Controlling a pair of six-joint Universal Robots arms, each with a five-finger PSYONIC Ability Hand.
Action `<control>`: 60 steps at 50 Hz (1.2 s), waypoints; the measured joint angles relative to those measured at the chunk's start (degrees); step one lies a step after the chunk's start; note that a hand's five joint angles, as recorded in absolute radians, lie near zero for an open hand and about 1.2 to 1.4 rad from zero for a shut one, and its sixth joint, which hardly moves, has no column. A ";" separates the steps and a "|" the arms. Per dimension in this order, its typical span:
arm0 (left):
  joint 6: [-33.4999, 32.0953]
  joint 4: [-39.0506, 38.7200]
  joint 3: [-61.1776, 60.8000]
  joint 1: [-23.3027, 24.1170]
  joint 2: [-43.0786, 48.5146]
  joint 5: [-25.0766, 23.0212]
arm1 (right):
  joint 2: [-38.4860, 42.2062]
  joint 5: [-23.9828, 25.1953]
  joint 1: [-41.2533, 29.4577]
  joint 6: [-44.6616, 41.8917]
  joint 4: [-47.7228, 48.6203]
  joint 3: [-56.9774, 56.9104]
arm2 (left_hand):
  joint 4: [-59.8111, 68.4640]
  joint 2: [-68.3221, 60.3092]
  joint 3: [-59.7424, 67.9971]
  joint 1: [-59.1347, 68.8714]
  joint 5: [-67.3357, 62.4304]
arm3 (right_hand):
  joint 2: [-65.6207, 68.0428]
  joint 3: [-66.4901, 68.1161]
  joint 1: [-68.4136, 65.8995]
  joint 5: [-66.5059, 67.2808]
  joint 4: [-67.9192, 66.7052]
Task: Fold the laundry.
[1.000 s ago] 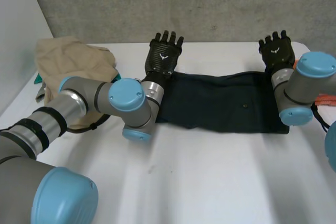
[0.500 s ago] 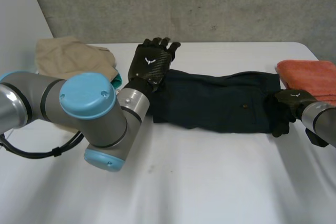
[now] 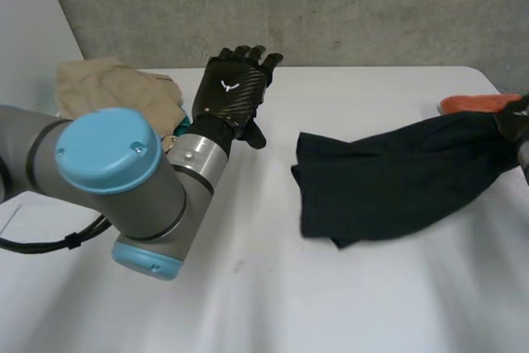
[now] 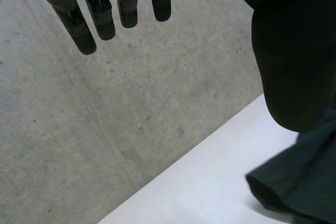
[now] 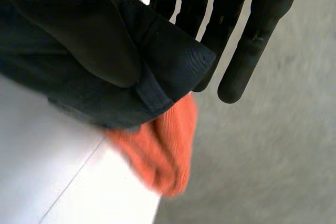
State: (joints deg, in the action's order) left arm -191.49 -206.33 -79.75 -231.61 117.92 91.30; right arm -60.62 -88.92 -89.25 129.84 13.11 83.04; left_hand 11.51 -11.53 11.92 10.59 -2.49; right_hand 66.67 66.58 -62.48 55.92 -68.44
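Dark garment (image 3: pixel 388 179) partly on white table (image 3: pixel 273 303), grey concrete wall (image 3: pixel 331 6) behind.

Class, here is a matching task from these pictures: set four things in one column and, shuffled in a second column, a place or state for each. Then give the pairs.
1. dark garment
2. beige cloth
3. orange cloth
4. left robot hand

A. open, holding nothing
B. at the right edge of the table
C. pinched at one end by the right robot hand
D. heaped at the table's far left corner

Pairs: 1-C; 2-D; 3-B; 4-A
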 measured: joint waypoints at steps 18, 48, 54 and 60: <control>-0.11 0.12 -1.61 0.27 -1.77 0.29 | 0.43 29.15 -24.99 -10.18 1.71 10.92 | 0.00 0.00 0.00 0.00 0.00 | -50.24 -49.14 46.88 -48.38 50.62; -0.21 21.79 36.19 13.08 25.69 9.46 | 9.41 27.64 -10.16 32.92 -33.67 -28.18 | 0.00 0.00 0.00 0.07 0.00 | -54.65 -54.69 49.66 -53.38 56.59; -0.21 26.51 37.82 13.00 30.02 10.80 | 18.90 27.36 -10.17 29.20 -38.00 -35.51 | 0.01 -0.01 0.00 0.21 0.00 | -54.65 -54.69 49.66 -53.40 56.59; -0.26 32.92 38.23 11.50 32.12 10.74 | 24.43 24.50 -9.85 22.76 -38.63 -37.43 | 0.12 -0.11 0.01 0.21 0.00 | -54.70 -54.69 50.22 -53.39 56.59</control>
State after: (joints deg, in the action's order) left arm -191.75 -173.41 -41.52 -220.11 150.04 102.04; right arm -36.19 -64.42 -99.10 152.60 -25.52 45.62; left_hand 11.63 -11.65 11.93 10.80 -2.50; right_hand 11.96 11.89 -12.25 2.53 -11.86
